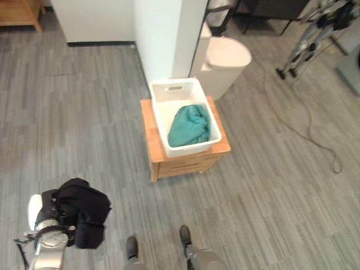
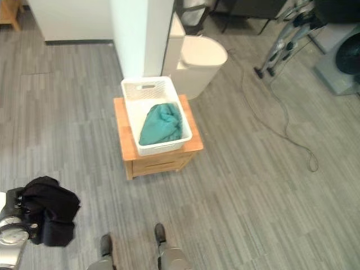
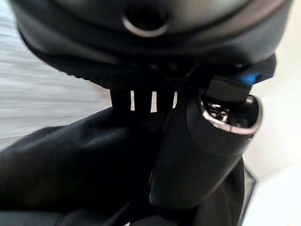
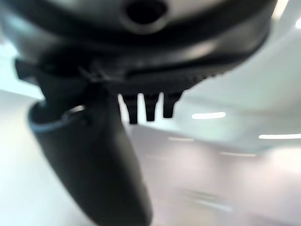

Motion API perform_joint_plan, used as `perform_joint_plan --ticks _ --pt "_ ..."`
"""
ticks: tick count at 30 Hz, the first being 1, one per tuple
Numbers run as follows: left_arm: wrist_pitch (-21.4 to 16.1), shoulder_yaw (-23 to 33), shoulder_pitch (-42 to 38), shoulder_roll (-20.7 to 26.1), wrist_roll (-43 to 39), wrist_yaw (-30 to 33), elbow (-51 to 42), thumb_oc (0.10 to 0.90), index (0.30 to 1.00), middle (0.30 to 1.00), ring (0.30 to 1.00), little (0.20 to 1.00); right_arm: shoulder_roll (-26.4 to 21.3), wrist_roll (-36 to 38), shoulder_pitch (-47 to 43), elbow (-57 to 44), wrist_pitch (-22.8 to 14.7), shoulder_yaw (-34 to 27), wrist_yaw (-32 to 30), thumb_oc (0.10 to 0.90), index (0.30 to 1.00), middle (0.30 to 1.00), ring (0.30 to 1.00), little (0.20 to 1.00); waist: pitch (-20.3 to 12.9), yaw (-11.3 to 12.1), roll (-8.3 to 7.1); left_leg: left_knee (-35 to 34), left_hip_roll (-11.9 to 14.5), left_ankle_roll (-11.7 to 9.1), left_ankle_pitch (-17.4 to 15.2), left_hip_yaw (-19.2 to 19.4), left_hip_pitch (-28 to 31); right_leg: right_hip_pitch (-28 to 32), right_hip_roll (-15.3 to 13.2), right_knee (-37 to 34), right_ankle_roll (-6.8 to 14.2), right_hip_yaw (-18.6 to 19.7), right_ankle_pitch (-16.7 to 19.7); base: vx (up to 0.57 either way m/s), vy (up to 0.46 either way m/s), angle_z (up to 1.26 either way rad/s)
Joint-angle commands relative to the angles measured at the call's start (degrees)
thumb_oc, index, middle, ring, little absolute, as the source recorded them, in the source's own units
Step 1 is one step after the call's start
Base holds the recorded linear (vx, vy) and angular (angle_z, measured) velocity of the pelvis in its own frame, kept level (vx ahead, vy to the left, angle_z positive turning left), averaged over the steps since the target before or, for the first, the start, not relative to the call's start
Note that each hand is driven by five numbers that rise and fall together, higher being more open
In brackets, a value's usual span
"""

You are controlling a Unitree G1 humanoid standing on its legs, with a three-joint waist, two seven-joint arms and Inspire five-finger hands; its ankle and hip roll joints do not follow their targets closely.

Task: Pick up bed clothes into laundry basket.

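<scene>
A black garment is bunched in the left robot hand, whose fingers and thumb curl into the cloth, low at the left and well apart from the laundry basket. The white basket sits on a small wooden tabletop, covering most of it, with a teal cloth lying toward its near end. The right robot hand grips nothing, its fingers relaxed.
</scene>
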Motion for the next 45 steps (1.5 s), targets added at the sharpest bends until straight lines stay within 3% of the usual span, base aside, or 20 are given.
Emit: perform_joint_plan --ticks 1,3,6,7,8,9,10,11,14,16,19,22,24,25,31,34,37,38,45 --pt "-4.6 2.0 -4.8 8.0 5.2 2.5 -6.0 0.4 0.3 0.3 0.3 0.3 0.9 0.9 2.4 13.0 3.5 -3.9 -0.5 0.8 0.9 0.9 0.9 0.9 -6.3 -5.1 3.39 0.1 0.4 -0.1 -8.6 3.2 4.1 -3.5 0.7 -0.1 4.4 2.7 -0.3 -0.04 0.096 -0.65" --pt "-4.4 2.5 -5.1 9.0 6.1 2.7 -6.8 0.4 0.3 0.3 0.3 0.3 3.6 0.3 4.4 14.8 4.1 -4.6 -0.5 0.8 0.9 0.9 0.9 0.9 -6.5 -5.7 3.69 0.1 0.2 0.1 -8.8 3.6 4.4 -3.5 0.6 -0.1 4.6 3.1 0.0 -0.04 0.054 -0.64" --pt "-4.0 3.2 -7.7 12.9 9.3 4.1 -9.3 0.4 0.3 0.3 0.3 0.3 11.2 1.2 6.2 23.8 5.5 -4.3 -2.6 0.8 0.9 0.9 0.9 0.9 -6.9 -7.5 4.64 0.1 -0.6 0.8 -9.3 4.0 5.3 -3.4 0.0 0.2 5.0 3.7 0.0 -0.05 0.072 -0.38" --pt "-2.9 2.8 -10.1 16.2 12.8 4.4 -11.3 0.4 0.3 0.3 0.3 0.3 16.1 0.4 5.8 28.9 7.4 -1.1 -3.3 0.8 0.9 0.9 0.9 0.9 -5.8 -8.5 5.88 0.1 -0.8 1.8 -10.1 4.0 6.2 -3.8 0.5 3.9 5.1 3.2 -1.0 -0.11 0.041 -0.34" --pt "-2.8 2.8 -10.2 16.4 12.8 4.4 -11.3 0.4 0.3 0.3 0.3 0.3 16.3 0.3 5.6 28.9 7.5 -1.0 -3.3 0.8 0.9 0.9 0.9 0.9 -5.6 -8.4 5.52 0.1 -0.8 1.7 -9.6 4.1 6.0 -4.2 0.6 4.3 4.9 3.3 -0.8 -0.1 0.039 -0.26" --pt "-2.5 2.3 -11.3 17.3 14.0 5.1 -12.0 0.4 0.3 0.3 0.3 0.3 17.9 0.3 4.7 30.0 7.4 0.7 -4.1 0.8 0.9 0.9 0.9 0.9 -4.9 -8.7 6.23 0.1 -0.7 1.8 -9.9 4.3 6.5 -4.8 0.7 6.5 5.1 2.6 -1.7 -0.1 -0.012 -0.5" --pt "-2.0 0.3 -15.1 19.3 15.9 6.5 -11.3 0.4 0.3 0.3 0.3 0.3 21.2 2.0 2.4 35.4 7.1 4.5 -5.8 0.8 0.9 0.9 0.9 0.9 -3.4 -8.5 7.2 0.1 0.0 1.6 -9.8 5.8 7.2 -5.6 -0.8 8.4 4.8 -2.2 -3.0 -0.09 -0.011 -0.61" --pt "-1.5 -1.4 -17.9 20.4 17.0 7.0 -10.9 0.4 0.3 0.3 0.3 0.3 22.5 1.9 1.9 38.1 7.2 7.0 -6.5 0.8 0.9 0.9 0.9 0.9 -3.3 -8.8 7.39 0.1 0.0 1.4 -10.0 6.8 7.6 -5.3 -1.9 7.7 4.7 -4.0 -2.8 -0.1 -0.042 -0.66" --pt "-0.8 -3.1 -21.0 22.2 20.0 8.0 -10.9 0.4 0.3 0.3 0.3 0.3 26.9 0.8 3.1 41.1 7.1 9.9 -6.9 0.8 0.9 0.9 0.9 0.9 -3.4 -9.4 7.4 0.1 -0.3 1.1 -9.4 7.5 8.0 -4.7 -2.9 6.2 4.5 -4.3 -2.0 0.0 -0.032 -0.71" --pt "1.0 -7.0 -25.4 25.2 24.6 9.2 -9.7 0.4 0.3 0.3 0.3 0.3 29.7 0.0 1.5 54.2 6.8 18.2 -6.4 0.8 0.9 0.9 0.9 0.9 -4.3 -9.9 8.89 0.1 -0.3 0.9 -9.9 8.6 9.4 -3.0 -3.7 3.8 4.7 -3.7 -1.4 0.06 -0.044 -0.11" --pt "1.4 -10.6 -29.3 26.5 25.5 9.5 -8.7 0.4 0.3 0.3 0.3 0.3 31.4 -0.6 0.1 61.6 6.2 23.5 -5.0 0.8 0.9 0.9 0.9 0.9 -4.5 -10.0 9.26 0.1 -0.3 0.5 -9.3 8.9 9.6 -2.3 -4.1 2.6 4.5 -3.4 -0.8 0.06 -0.069 -0.15" --pt "2.2 -16.2 -35.8 27.8 27.3 9.2 -6.7 0.4 0.3 0.3 0.3 0.3 34.6 -1.2 -0.1 69.5 6.1 30.5 -1.5 0.8 0.9 0.9 0.9 0.9 -4.0 -11.1 11.54 0.1 0.0 0.0 -8.5 9.1 9.5 -1.9 -3.9 1.9 4.2 -2.9 -0.8 0.03 -0.06 -0.02" --pt "2.4 -18.1 -37.7 28.0 27.6 8.9 -5.6 0.4 0.3 0.3 0.3 0.3 35.1 -0.8 -0.2 71.2 6.0 31.3 -1.0 0.8 0.9 0.9 0.9 0.9 -3.6 -11.3 12.27 0.1 0.2 -0.1 -8.3 9.2 9.4 -2.0 -3.8 1.7 4.2 -2.7 -0.8 -0.01 -0.019 0.0" --pt "2.7 -19.7 -39.6 28.3 28.3 8.3 -4.5 0.4 0.3 0.3 0.3 0.3 35.5 -0.4 -0.4 73.0 6.2 32.6 0.1 0.8 0.9 0.9 0.9 0.9 -3.0 -11.8 13.47 0.1 0.3 -0.3 -8.0 9.6 9.2 -2.1 -3.6 1.4 4.1 -2.5 -0.9 0.0 -0.012 -0.03" --pt "2.6 -24.4 -45.1 29.4 29.1 7.5 -0.1 0.4 0.3 0.3 0.3 0.3 34.8 3.0 0.5 74.5 5.3 33.2 2.4 0.8 0.9 0.9 0.9 0.9 -1.4 -13.3 15.0 0.1 1.0 -1.1 -7.0 10.4 7.8 -3.1 -3.0 1.0 3.9 -1.9 -0.9 -0.02 -0.051 -0.1" --pt "2.8 -30.5 -51.7 30.6 28.9 6.9 5.9 0.4 0.3 0.3 0.3 0.3 33.4 6.2 0.7 71.9 3.9 32.6 2.1 0.8 0.9 0.9 0.9 0.9 1.4 -14.7 16.64 0.1 1.3 -1.6 -5.6 10.4 4.8 -6.2 -2.8 1.8 3.7 -1.5 -0.6 -0.11 -0.044 -0.02" --pt "2.7 -33.0 -55.0 30.5 27.7 7.3 9.3 0.4 0.3 0.3 0.3 0.3 32.9 7.4 0.0 70.7 3.4 33.2 1.7 0.8 0.9 0.9 0.9 0.9 2.6 -15.2 17.48 0.1 1.2 -1.7 -5.0 10.5 3.4 -7.5 -2.8 1.9 3.7 -1.3 -0.5 -0.07 -0.04 -0.01" --pt "2.6 -34.5 -57.1 31.4 27.7 7.3 10.1 0.4 0.3 0.3 0.3 0.3 33.2 7.7 0.2 67.7 3.0 33.6 1.4 0.8 0.9 0.9 0.9 0.9 3.4 -15.5 18.45 0.1 1.4 -1.9 -5.0 10.8 2.6 -8.1 -2.6 1.8 3.8 -1.3 -0.7 -0.07 -0.06 -0.05" --pt "2.0 -37.6 -58.8 31.8 27.2 6.6 14.7 0.4 0.3 0.3 0.3 0.3 34.8 6.9 0.7 58.3 1.6 36.8 0.1 0.8 0.9 0.9 0.9 0.9 5.2 -16.8 19.98 0.1 2.1 -2.5 -4.1 11.9 1.4 -9.9 -1.9 1.9 3.7 -0.8 -0.8 -0.01 -0.062 -0.15"
